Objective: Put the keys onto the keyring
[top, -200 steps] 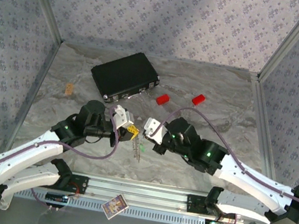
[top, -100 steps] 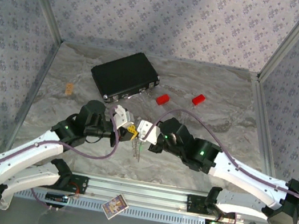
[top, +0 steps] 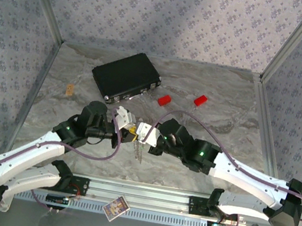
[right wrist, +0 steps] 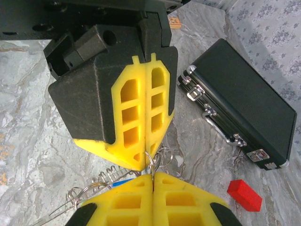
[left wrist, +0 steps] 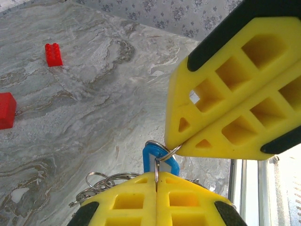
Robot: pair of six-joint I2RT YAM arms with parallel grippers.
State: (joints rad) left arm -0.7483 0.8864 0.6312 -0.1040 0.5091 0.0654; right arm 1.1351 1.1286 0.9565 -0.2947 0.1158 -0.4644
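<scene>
Closing in, right claw (right wrist: 153, 178) meets left claw (left wrist: 156, 178) at keyring (right wrist: 151, 163)

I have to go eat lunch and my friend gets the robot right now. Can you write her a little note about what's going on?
Left hand: shut, pinching a thin wire loop of the keyring.
Right hand: shut, tip to tip with the left hand, nipping another silvery loop.
Things: the rest of the keyring hangs below the two hands. The blue key sits right at the pinch. The green key can't be made out.
Done: both hands hold the keyring up.
Left: it's unclear whether the blue key is threaded. Check it, then add the green one.
</scene>
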